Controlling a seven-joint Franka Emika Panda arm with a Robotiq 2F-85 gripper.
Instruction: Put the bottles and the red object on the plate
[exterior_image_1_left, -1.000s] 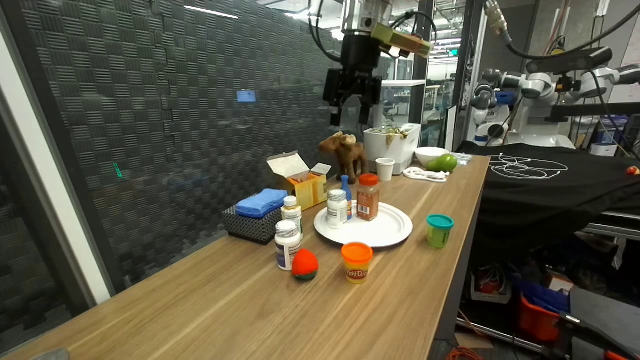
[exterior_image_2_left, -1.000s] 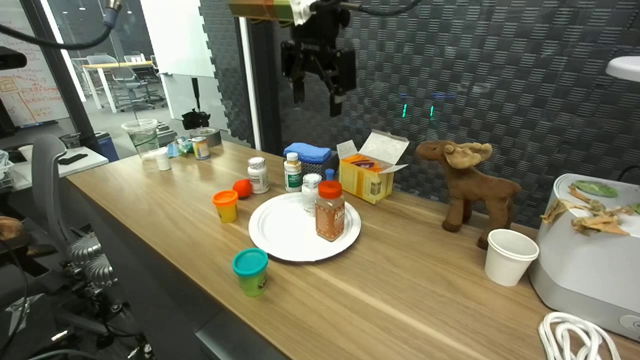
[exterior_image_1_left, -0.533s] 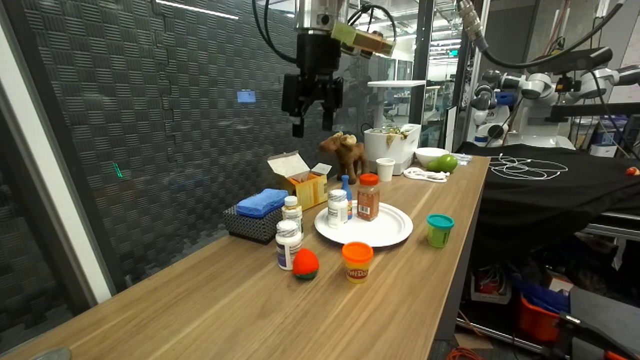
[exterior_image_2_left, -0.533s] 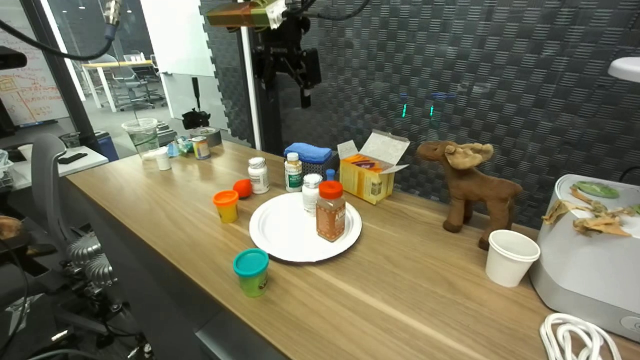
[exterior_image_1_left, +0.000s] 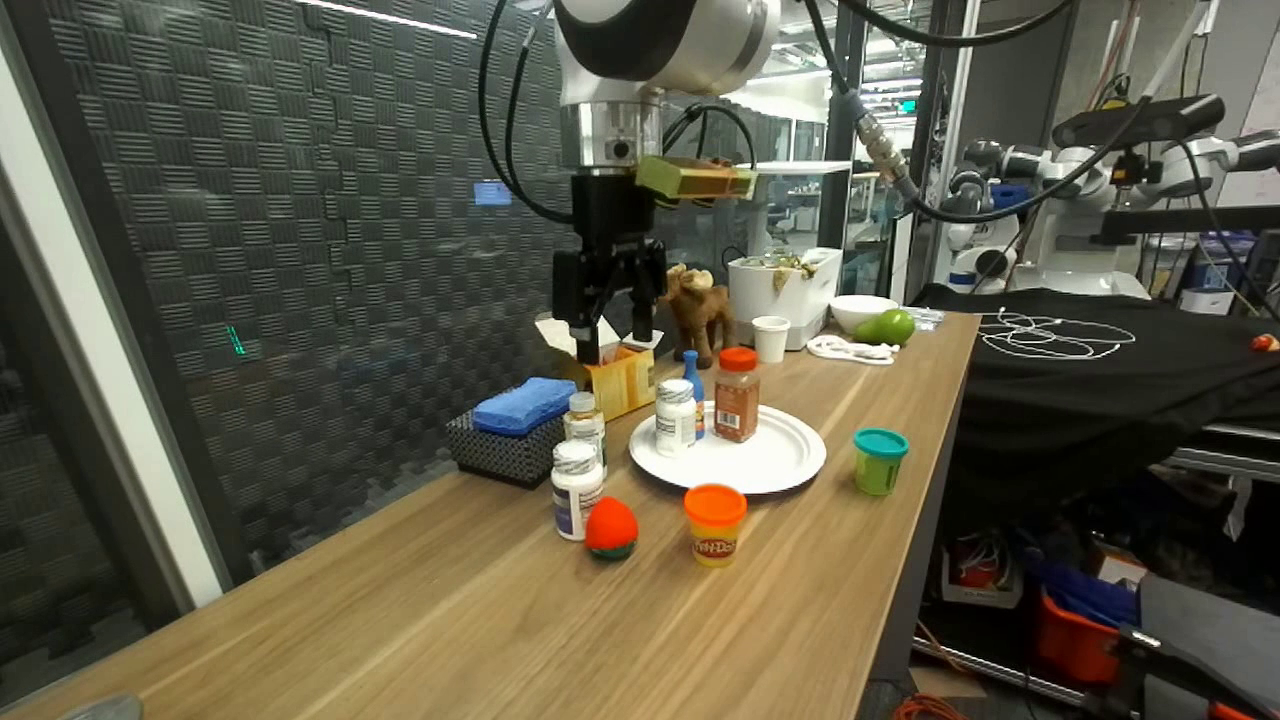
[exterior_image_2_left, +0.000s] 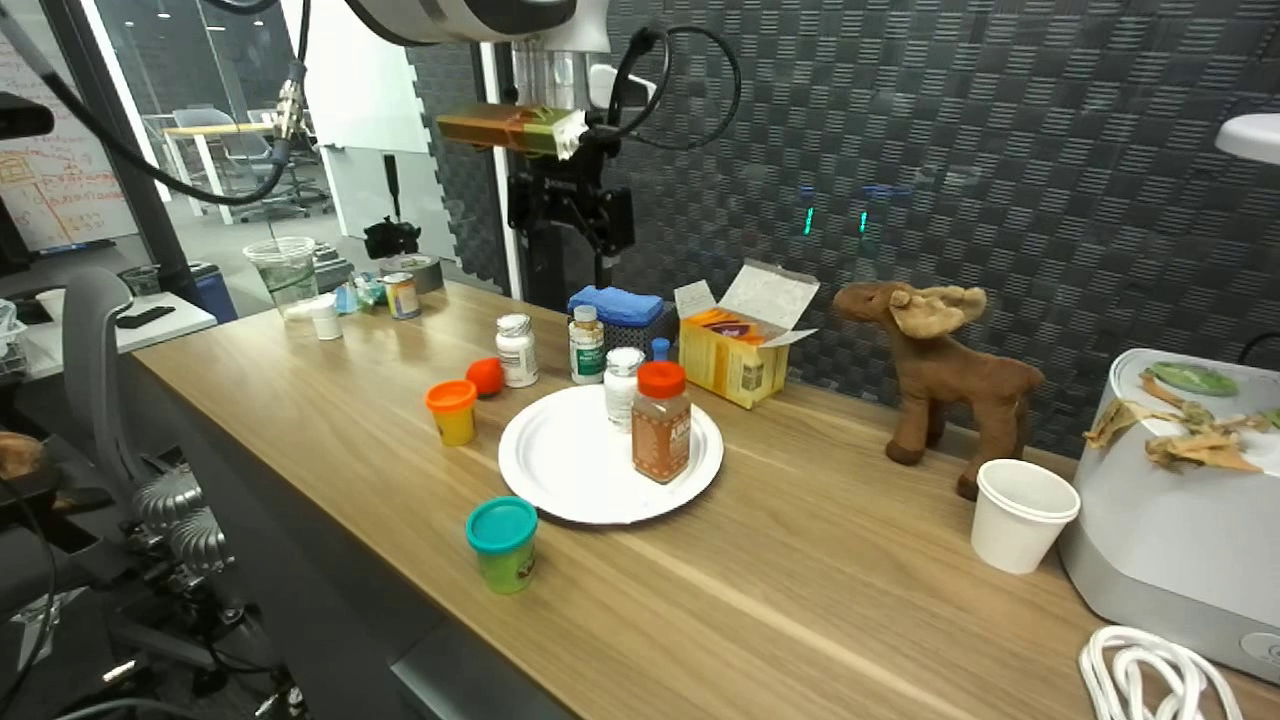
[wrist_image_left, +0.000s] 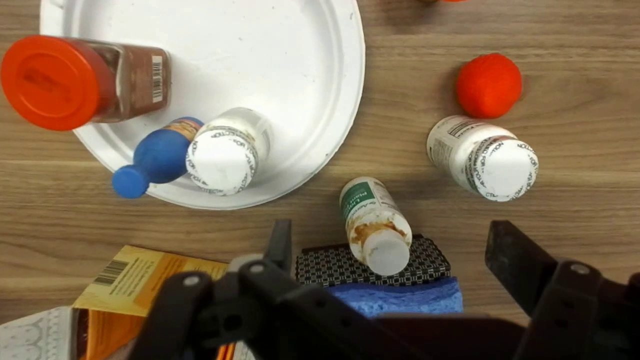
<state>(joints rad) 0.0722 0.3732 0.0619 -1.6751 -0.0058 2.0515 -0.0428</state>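
Note:
My gripper (exterior_image_1_left: 615, 335) hangs open above the back of the table, near the yellow box. In the wrist view a green-labelled white bottle (wrist_image_left: 370, 212) shows between the spread fingers (wrist_image_left: 515, 260), below them and untouched. Another white bottle (wrist_image_left: 467, 150) stands upright on the table, close beside the red object (wrist_image_left: 489, 86), a small ball with a green underside. On the white plate (exterior_image_2_left: 560, 470) are a white bottle (exterior_image_1_left: 675, 425), a brownish bottle with a red cap (exterior_image_2_left: 660, 435) and a slim blue bottle (wrist_image_left: 162, 152) near the rim.
A cup with an orange lid (exterior_image_1_left: 714, 530) and a green cup with a teal lid (exterior_image_2_left: 502, 550) stand near the plate. Behind are an open yellow box (exterior_image_2_left: 735, 365), a patterned box (exterior_image_1_left: 505, 452) topped by a blue sponge (exterior_image_1_left: 525, 403), and a toy moose (exterior_image_2_left: 950, 365).
In both exterior views my gripper first shifts sideways, away from the toy moose, then comes lower beside the yellow box. It stays open. The things on the table have not moved.

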